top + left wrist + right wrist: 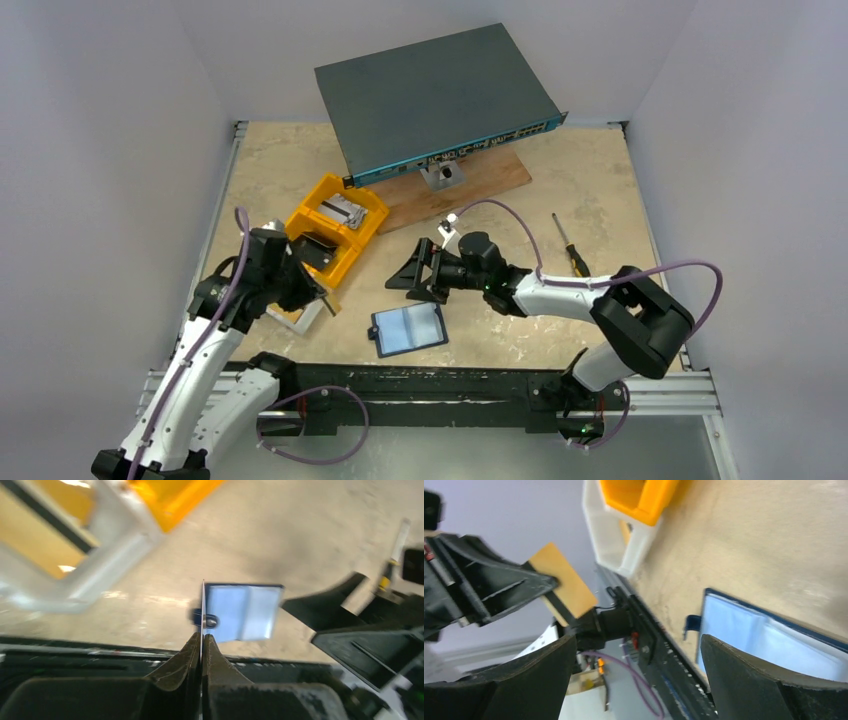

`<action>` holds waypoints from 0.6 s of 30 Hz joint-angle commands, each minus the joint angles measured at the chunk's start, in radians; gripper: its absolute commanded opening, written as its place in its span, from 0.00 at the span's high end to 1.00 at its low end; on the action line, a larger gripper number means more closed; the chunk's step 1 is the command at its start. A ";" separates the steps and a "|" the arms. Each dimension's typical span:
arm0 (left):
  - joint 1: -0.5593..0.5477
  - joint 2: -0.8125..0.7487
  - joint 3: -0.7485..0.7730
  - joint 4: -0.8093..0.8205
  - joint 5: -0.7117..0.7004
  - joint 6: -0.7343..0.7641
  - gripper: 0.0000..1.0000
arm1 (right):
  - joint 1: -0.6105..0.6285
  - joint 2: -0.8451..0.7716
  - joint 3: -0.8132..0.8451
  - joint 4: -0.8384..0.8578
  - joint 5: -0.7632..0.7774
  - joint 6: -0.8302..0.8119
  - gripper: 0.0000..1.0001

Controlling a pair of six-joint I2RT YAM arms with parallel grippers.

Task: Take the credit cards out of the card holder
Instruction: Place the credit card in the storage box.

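The card holder (pixel 410 329) lies open on the table, its pale clear sleeves facing up; it also shows as the card holder (pixel 245 611) and the card holder (pixel 764 635) in the wrist views. My left gripper (pixel 318 297) hovers to its left, shut on one credit card (pixel 203 605) seen edge-on between the jaws of the left gripper (pixel 202 636). In the right wrist view that credit card (pixel 561 587) shows an orange-yellow face. My right gripper (pixel 415 272) stands open just behind the holder, and nothing lies between the jaws of the right gripper (pixel 639 665).
A yellow bin (pixel 335 228) and a white bin (pixel 295 315) sit at the left, close behind my left gripper. A grey network switch (pixel 435 100) rests on a wooden board (pixel 470 190) at the back. A screwdriver (pixel 572 248) lies at the right. A black rail (pixel 420 385) runs along the near edge.
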 commanded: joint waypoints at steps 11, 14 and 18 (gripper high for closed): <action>0.026 0.330 0.176 -0.328 -0.667 -0.101 1.00 | -0.002 -0.181 0.060 -0.500 0.265 -0.301 0.02; 0.054 0.391 0.162 -0.296 -0.689 -0.110 1.00 | -0.002 -0.207 0.060 -0.536 0.294 -0.322 0.02; 0.084 0.444 0.140 -0.237 -0.685 -0.106 1.00 | -0.002 -0.236 0.047 -0.556 0.316 -0.334 0.02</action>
